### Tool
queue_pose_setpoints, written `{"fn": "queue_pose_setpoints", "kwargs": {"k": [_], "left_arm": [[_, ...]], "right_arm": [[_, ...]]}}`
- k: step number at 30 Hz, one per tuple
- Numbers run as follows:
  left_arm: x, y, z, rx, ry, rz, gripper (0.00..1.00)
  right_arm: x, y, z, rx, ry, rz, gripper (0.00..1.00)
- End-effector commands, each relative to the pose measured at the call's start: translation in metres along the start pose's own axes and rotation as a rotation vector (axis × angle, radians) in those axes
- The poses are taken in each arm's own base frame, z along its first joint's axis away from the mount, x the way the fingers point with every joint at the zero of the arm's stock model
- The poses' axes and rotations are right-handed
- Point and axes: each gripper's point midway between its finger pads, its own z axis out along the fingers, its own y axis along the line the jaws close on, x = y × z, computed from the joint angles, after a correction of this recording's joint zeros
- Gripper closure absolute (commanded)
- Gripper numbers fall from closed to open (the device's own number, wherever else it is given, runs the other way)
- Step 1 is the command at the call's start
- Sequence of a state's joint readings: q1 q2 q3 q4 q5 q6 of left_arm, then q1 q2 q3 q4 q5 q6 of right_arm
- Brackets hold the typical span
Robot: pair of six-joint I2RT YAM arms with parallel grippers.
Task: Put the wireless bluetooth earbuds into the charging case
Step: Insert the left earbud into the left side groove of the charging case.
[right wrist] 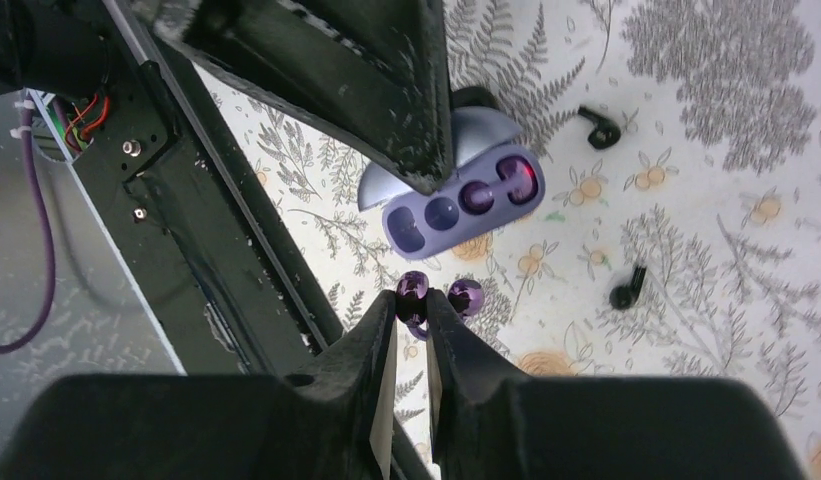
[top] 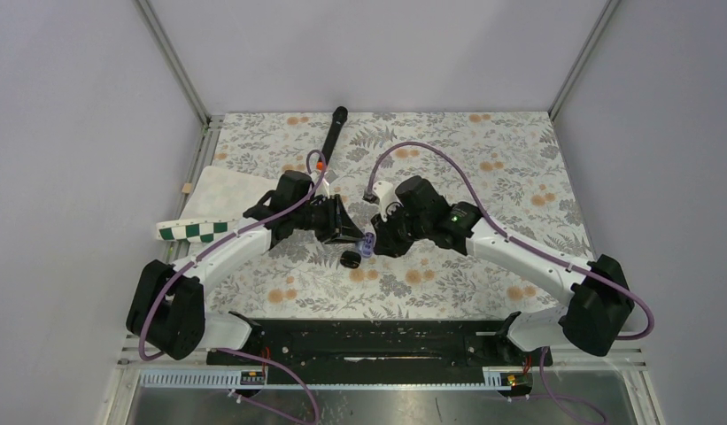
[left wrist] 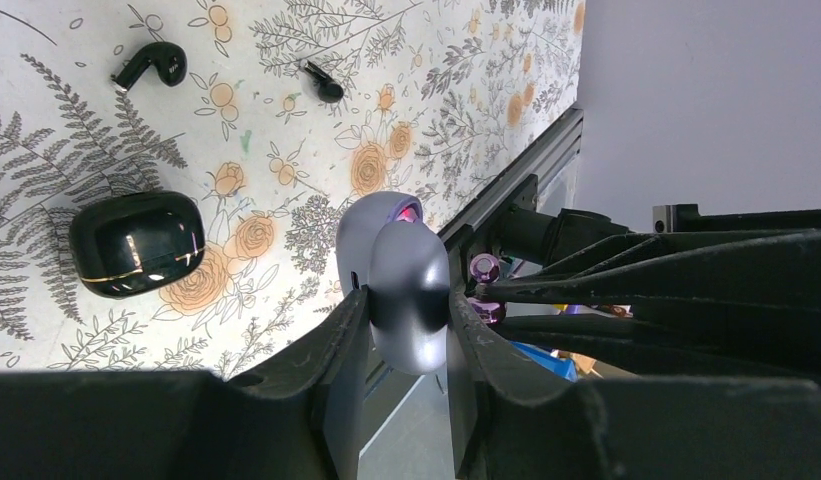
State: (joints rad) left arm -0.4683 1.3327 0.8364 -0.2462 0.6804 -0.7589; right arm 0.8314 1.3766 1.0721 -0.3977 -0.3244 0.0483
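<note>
— Right gripper (right wrist: 414,305) tips: what's between them?
— Narrowed onto a purple earbud (right wrist: 413,289), just beside the open lavender case (right wrist: 464,205).
— Who holds that case?
— Left gripper (left wrist: 408,300), clamped across it. A shut black case (left wrist: 136,243) and two black earbuds (left wrist: 149,63) lie apart on the flowered table (left wrist: 286,150).

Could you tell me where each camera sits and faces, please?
Top external: above, behind the bases, facing down at the table; both arms show.
Left wrist: left arm, looking past the left hand gripping the lilac case.
Right wrist: right arm, looking past the right hand pinching a purple earbud.
Both wrists share the lilac case and black earbuds.
</note>
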Motion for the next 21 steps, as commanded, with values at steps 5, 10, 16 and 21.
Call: {"fn": "queue_pose_setpoints", "kwargs": {"k": [5, 10, 16, 21], "left_arm": [[-0.008, -0.024, -0.004, 0.077, 0.0, -0.005, 1.0], [-0.006, -0.028, -0.004, 0.111, 0.011, -0.025, 1.0], [-0.005, -0.029, -0.005, 0.116, 0.011, -0.022, 1.0], [-0.003, -0.029, -0.005, 0.116, 0.013, -0.02, 1.0]], "right_arm": [[-0.028, 0.016, -0.011, -0.065, -0.181, -0.293, 0.81], [-0.025, 0.019, -0.005, -0.066, -0.159, -0.327, 0.82], [-0.016, 0.02, 0.004, -0.052, -0.102, -0.364, 0.82], [-0.016, 0.015, 0.008, -0.015, -0.092, -0.385, 0.83]]}}
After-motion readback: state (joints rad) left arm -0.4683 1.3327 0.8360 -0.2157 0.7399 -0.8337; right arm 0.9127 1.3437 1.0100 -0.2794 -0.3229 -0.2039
